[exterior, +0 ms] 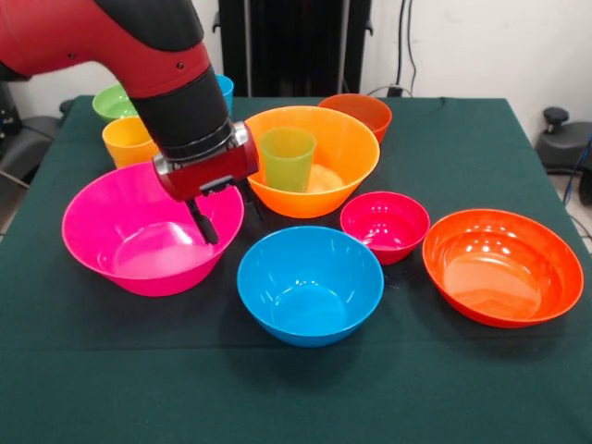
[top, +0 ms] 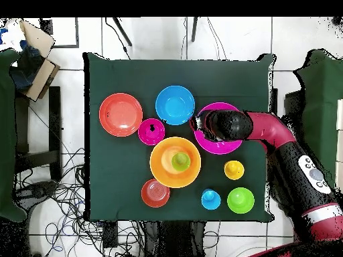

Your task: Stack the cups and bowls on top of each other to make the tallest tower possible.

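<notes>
My gripper [exterior: 230, 222] is open at the right-hand rim of the big pink bowl [exterior: 139, 240], one finger [exterior: 205, 227] inside the bowl and the other outside it. Beside it, a green cup [exterior: 287, 157] stands upright in the big orange bowl [exterior: 347, 153]. The medium blue bowl [exterior: 310, 282], small magenta bowl [exterior: 384, 225] and wide red-orange bowl [exterior: 502, 266] sit separately in front. In the overhead view the arm covers much of the pink bowl [top: 221, 147], and the gripper [top: 195, 124] sits at the rim nearest the blue bowl [top: 175, 105].
Behind the pink bowl stand a yellow-orange cup [exterior: 125, 139], a small green bowl [exterior: 111, 100] and a blue cup [exterior: 226, 88], partly hidden by the arm. A small orange-red bowl [exterior: 359, 111] sits behind the orange bowl. All rest on a green cloth [exterior: 296, 398].
</notes>
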Robot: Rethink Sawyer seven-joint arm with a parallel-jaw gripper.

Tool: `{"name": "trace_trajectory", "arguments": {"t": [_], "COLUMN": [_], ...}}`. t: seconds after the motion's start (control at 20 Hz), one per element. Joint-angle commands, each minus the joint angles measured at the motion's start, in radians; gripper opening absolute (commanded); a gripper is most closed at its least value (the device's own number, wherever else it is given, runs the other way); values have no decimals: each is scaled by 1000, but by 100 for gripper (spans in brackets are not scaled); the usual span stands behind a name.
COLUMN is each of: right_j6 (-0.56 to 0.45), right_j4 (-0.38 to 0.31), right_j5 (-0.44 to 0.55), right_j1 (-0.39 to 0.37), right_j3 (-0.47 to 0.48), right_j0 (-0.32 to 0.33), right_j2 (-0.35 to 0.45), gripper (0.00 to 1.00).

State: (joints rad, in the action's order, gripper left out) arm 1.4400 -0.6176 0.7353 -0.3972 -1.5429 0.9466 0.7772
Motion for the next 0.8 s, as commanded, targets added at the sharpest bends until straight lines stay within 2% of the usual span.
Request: {"name": "trace_trajectory", "arguments": {"t": [0.05,0.2,0.35,0.6,0.7,0.8], "right_j6": [128,211,267,293,295,300], "right_j4": [-139,-149,-151,-143,-125,-134], "right_j5": [-33,25,45,31,-13,-58], "right_j1": [-233,-326,-376,-378,-353,-330], "right_j3": [-70,-76,-81,-74,-78,-70], "right_j0": [-124,-201,-264,-327,-329,-342], "right_j2": [-182,-267,-343,-414,-417,-430], "gripper": [100,100,100,100,100,100]}}
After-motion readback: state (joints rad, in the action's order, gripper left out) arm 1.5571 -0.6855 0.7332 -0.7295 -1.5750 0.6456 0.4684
